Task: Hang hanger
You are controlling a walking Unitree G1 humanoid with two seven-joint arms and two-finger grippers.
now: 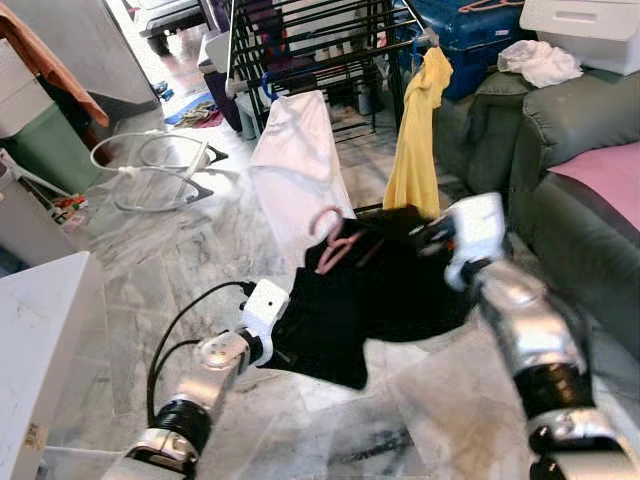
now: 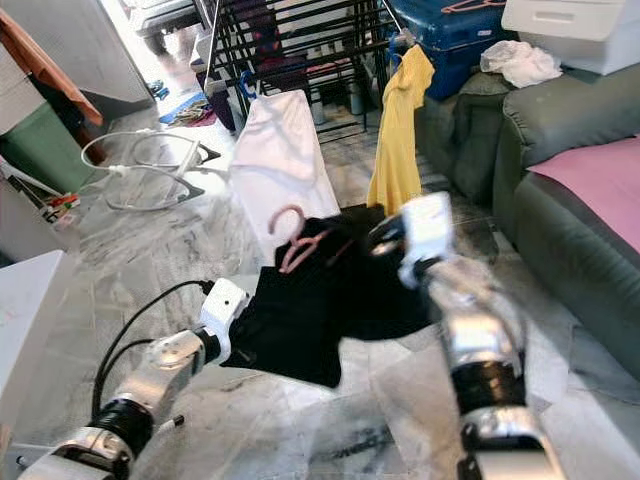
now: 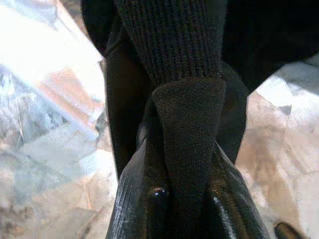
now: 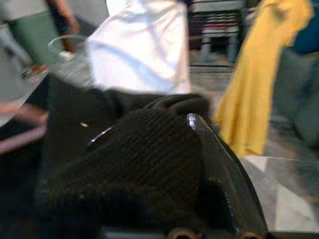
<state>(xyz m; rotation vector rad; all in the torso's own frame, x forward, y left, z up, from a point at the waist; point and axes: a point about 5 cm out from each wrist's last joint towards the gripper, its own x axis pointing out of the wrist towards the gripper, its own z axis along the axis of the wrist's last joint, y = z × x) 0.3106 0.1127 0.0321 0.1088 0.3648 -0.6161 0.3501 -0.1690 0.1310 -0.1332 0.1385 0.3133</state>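
Marble floor (image 1: 150,260); both tools pinch ribbed black garment (image 1: 370,290), pink hanger (image 1: 335,245).

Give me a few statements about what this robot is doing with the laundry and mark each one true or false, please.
1. Both grippers hold the black garment between them. True: the left gripper and the right gripper each pinch its fabric.
2. A pink hanger sits at the top of the black garment. True.
3. The black garment already hangs on the drying rack. False: it is held up over the marble floor, short of the rack.
4. A yellow garment hangs from the rack. True.
5. The white garment lies flat on the green sofa. False: it hangs at the rack, beside the yellow one.
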